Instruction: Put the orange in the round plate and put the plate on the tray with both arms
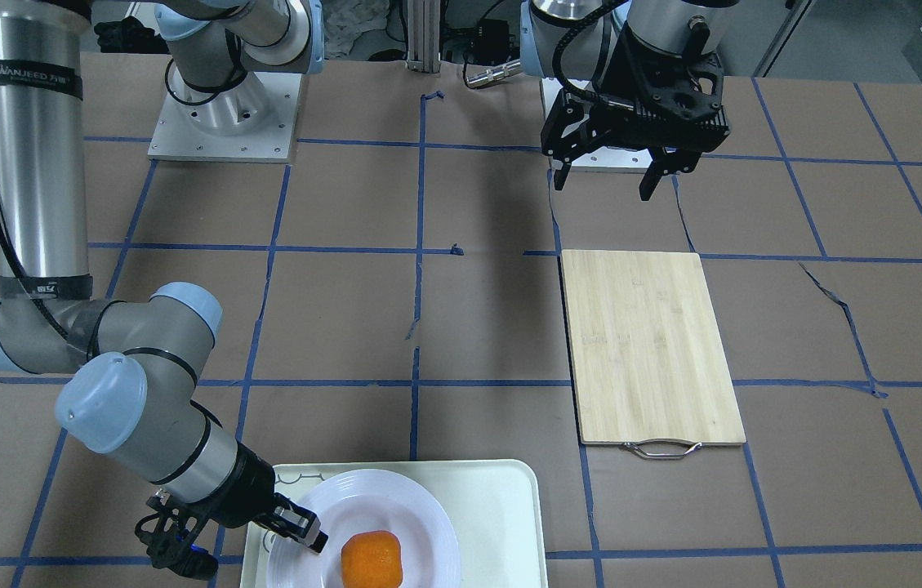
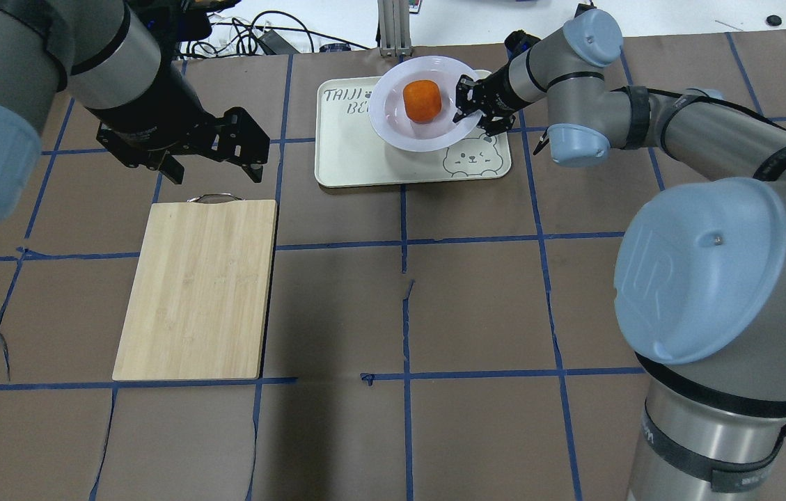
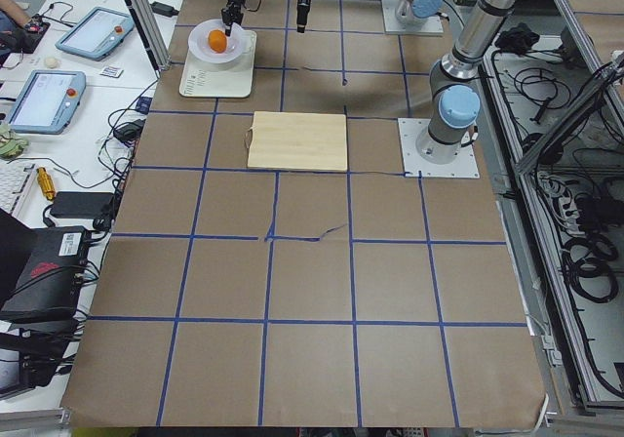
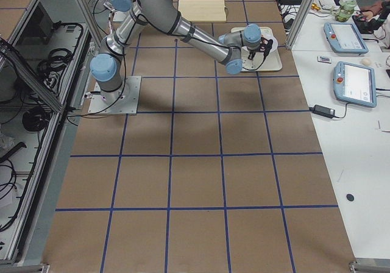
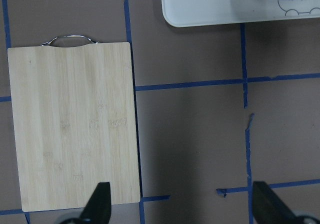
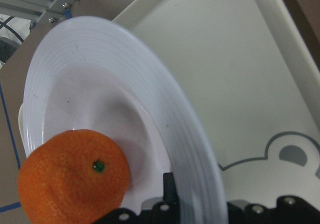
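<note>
Right gripper (image 1: 301, 529) is clamped on the plate's (image 1: 420, 506) rim in the front view; the orange (image 1: 371, 559) lies in the plate's well, over the tray (image 1: 509, 523). Left gripper (image 1: 603, 184) hangs with its jaws apart, above the table (image 1: 477, 327), near the board's (image 1: 652, 347) handleless end.

Overhead, the plate overlaps the tray's far edge, toward its right corner, beyond the bear drawing (image 2: 468, 154).

On the left wrist, spread fingers (image 5: 100, 206) frame the board's corner.

On the right wrist, the orange sits just beside the inner finger (image 6: 168, 184).

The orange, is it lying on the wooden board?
No, the orange sits in the round plate, well apart from the bamboo board.
</note>
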### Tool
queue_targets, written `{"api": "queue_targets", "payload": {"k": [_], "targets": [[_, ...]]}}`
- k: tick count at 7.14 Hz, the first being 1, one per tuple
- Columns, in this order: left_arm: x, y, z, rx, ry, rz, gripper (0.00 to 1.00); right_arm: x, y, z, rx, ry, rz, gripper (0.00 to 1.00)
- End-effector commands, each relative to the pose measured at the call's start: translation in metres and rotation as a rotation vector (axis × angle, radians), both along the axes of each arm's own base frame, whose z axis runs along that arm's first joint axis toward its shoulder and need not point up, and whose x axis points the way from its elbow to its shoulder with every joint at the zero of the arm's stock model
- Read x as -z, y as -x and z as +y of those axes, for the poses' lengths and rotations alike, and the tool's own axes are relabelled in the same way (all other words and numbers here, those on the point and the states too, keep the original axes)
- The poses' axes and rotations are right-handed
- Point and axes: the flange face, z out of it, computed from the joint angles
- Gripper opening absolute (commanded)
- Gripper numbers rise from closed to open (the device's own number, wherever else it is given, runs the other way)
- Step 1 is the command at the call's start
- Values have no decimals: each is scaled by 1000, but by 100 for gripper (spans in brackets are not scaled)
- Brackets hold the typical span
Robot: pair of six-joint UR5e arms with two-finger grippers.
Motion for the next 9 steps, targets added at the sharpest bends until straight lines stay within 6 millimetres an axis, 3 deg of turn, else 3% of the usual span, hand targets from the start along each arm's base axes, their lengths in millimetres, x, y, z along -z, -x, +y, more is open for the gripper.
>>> {"api": "queue_targets", "payload": {"k": [1,2,3,4,5,6,7,8,9], "targets": [[-1,0,1,1,1,0,100,17,0,3,3,-31,9,56],[-1,0,1,1,1,0,100,21,1,6,4,-41,17,85],[-1,0,1,1,1,0,100,12,8,2,19,-22,82,99],[-1,0,1,1,1,0,100,0,16,-4,-4,-1,169,100],[-1,0,1,1,1,0,100,-27,28,-12,-104,15,251,100],[-1,0,1,1,1,0,100,-64,49,-15,-181,-28,374,100],[-1,0,1,1,1,0,100,-118,59,-3,-262,-76,442,100],[-1,0,1,1,1,0,100,-173,67,28,-304,-145,494,100],[-1,0,1,1,1,0,100,-231,64,72,-319,-192,526,100]]}}
